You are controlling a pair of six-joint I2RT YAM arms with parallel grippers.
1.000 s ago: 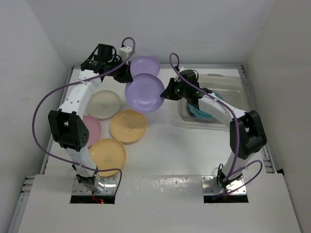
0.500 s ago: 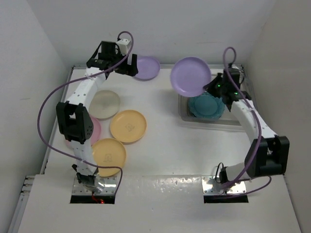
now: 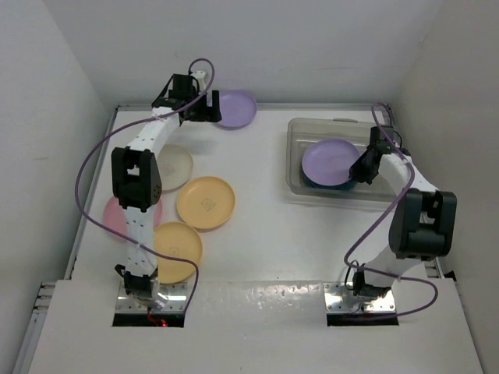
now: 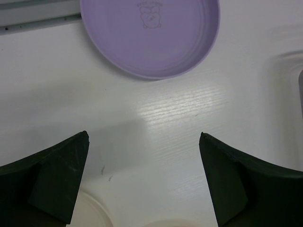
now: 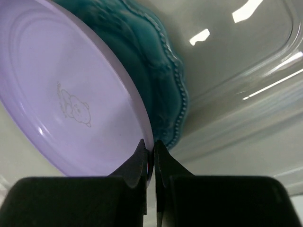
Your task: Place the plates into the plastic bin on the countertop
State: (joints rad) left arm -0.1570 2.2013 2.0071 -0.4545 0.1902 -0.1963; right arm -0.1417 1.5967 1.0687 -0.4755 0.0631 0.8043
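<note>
One lavender plate in right pincer, inside plastic bin

Visible plates: 7.
Lavender 2: lavender plate at 12 o'clock, lavender plate at 2 o'clock.
Yellow-orange 2: yellow-orange plate at 9, yellow-orange plate at 8.
Cream plate: 1.
Pink plate: 1.
Teal plate: 1 seen, can't tell if more are stacked.
Plastic bin: 1.

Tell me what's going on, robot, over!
Right pincer shut on lavender plate, over teal plate in plastic bin. Left pincer open, facing second lavender plate. Nothing blocking the bin.
</note>
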